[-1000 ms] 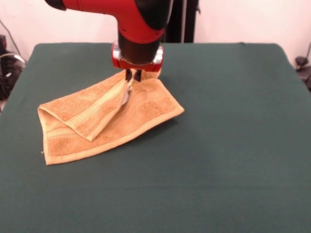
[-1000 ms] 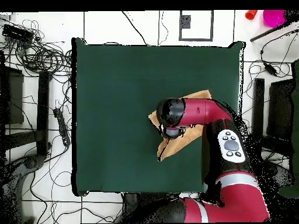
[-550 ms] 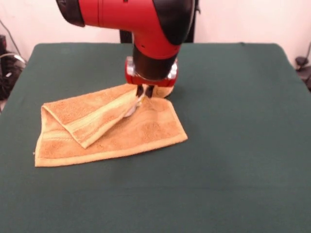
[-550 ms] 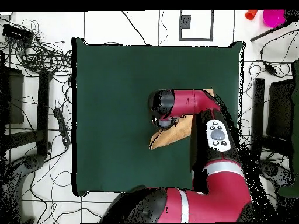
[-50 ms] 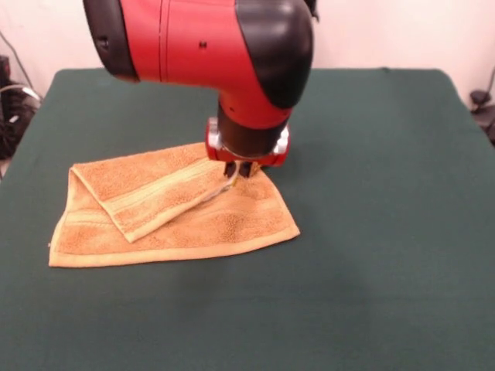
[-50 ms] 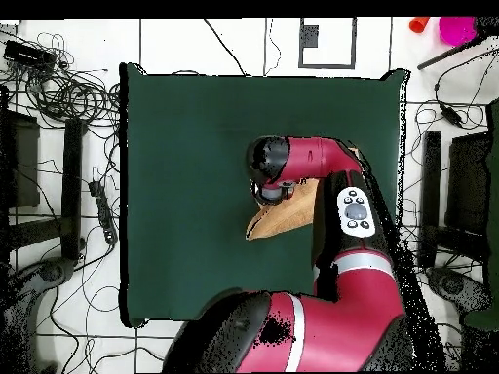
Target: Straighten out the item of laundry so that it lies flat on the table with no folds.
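Note:
The item of laundry (image 5: 178, 212), an orange-tan towel, lies on the green table (image 5: 371, 201) left of centre. One end is folded back over the rest, so a striped flap lies diagonally across it. My gripper (image 5: 238, 171) stands at the towel's far right part. Its fingers are pinched together on the raised edge of the flap. Seen from overhead, the arm's wrist hides the gripper, and only a wedge of the towel (image 6: 281, 218) shows on the table (image 6: 185, 166).
The arm's bulky red and black body (image 5: 209, 46) hangs over the towel's far side. On the floor around the table lie cables (image 6: 68, 97) and dark equipment (image 6: 458, 195). Pink items (image 6: 453, 27) sit beyond one corner.
The arm has come toward the front camera and a little to the right, dragging the towel's held edge with it. The towel has slid nearer and lies lower.

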Action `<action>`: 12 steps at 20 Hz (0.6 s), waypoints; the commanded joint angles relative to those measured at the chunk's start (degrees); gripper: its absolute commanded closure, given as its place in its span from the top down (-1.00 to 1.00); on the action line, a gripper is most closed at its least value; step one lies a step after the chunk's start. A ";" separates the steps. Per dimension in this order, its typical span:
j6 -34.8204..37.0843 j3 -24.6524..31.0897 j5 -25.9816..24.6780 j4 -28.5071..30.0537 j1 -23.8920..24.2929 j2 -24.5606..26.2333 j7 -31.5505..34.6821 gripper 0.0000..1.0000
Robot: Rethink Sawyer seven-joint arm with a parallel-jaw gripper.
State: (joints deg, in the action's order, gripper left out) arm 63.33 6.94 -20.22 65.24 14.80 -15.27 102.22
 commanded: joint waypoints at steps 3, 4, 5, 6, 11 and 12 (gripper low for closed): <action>3.80 1.84 3.37 -6.51 -3.13 2.87 8.68 -1.00; 3.88 1.80 3.41 -6.58 -3.10 2.89 8.57 -1.00; 3.96 1.78 3.49 -6.82 -3.09 3.00 8.53 -1.00; 4.20 1.81 3.57 -7.16 -3.08 3.17 8.48 -1.00; 5.58 2.10 3.92 -8.51 -2.90 3.65 8.09 -1.00; 4.92 2.19 4.09 -8.08 -2.75 3.44 8.29 -1.00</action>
State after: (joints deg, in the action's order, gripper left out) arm 68.00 6.82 -18.99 60.50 14.59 -12.62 102.23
